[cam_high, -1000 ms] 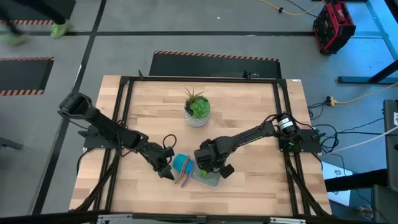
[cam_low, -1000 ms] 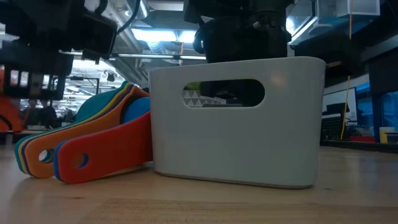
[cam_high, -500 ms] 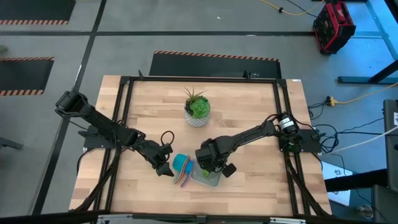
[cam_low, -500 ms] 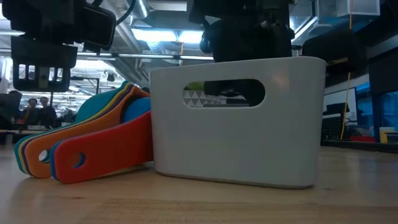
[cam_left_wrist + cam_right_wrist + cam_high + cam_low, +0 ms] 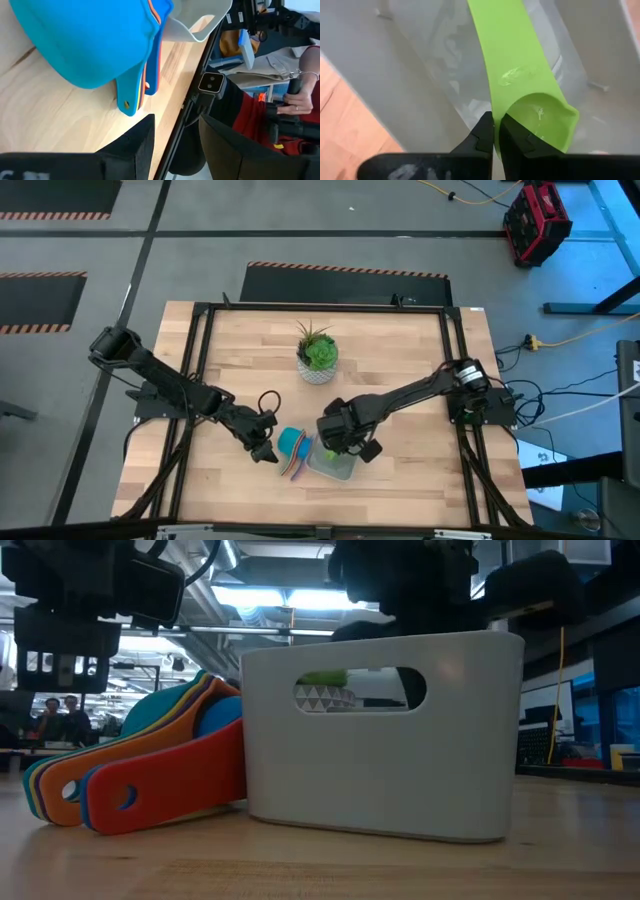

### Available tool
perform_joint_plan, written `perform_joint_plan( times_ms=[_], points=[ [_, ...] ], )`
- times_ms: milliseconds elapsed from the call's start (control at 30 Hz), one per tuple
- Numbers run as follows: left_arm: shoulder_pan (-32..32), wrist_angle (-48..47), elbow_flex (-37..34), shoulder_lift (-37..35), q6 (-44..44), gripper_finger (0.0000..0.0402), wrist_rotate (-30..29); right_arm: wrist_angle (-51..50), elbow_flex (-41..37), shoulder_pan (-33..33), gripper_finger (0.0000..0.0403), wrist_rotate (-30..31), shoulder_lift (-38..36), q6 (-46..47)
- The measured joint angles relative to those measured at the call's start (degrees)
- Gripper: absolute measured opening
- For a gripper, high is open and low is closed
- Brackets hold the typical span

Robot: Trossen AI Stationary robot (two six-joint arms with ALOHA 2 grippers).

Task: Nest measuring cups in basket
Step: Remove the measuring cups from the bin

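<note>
A nested stack of measuring cups (image 5: 293,446), blue outermost with orange and red handles (image 5: 150,760), lies on the table against the left side of the pale basket (image 5: 335,469). My left gripper (image 5: 267,452) is open just left of the stack (image 5: 90,40), and its fingers are clear of it. My right gripper (image 5: 340,442) hangs over the basket (image 5: 380,740), shut on a green measuring cup (image 5: 515,65) inside it. My right gripper (image 5: 496,135) pinches the green cup by its edge where the handle meets the bowl (image 5: 504,107), coming from above and pointing down into the basket. The handle runs away from the fingers and the bowl (image 5: 540,120) sits beside them. I cannot tell whether the cup still rests on the basket floor.
A white pot with a green plant (image 5: 318,355) stands farther back at the table's middle. The black frame rails run along both table sides. Beyond the table edge, a person in red (image 5: 295,100) holds hand controllers.
My right gripper has risen a little inside the basket, its fingers staying shut. My left gripper has barely moved beside the cup stack. The stack and the basket have stayed where they were.
</note>
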Motion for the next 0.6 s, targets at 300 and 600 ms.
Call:
perform_joint_plan(
  times_ms=[300,600],
  points=[
    [0.0,0.0,0.0,0.0,0.0,0.0147,-0.5,-4.8,6.4,0.0,0.0017,0.2,-0.1,-3.0],
    [-0.1,0.0,0.0,0.0,0.0,0.0147,-0.5,-2.1,14.2,-2.3,0.0017,4.9,-0.1,-9.9]
  ],
)
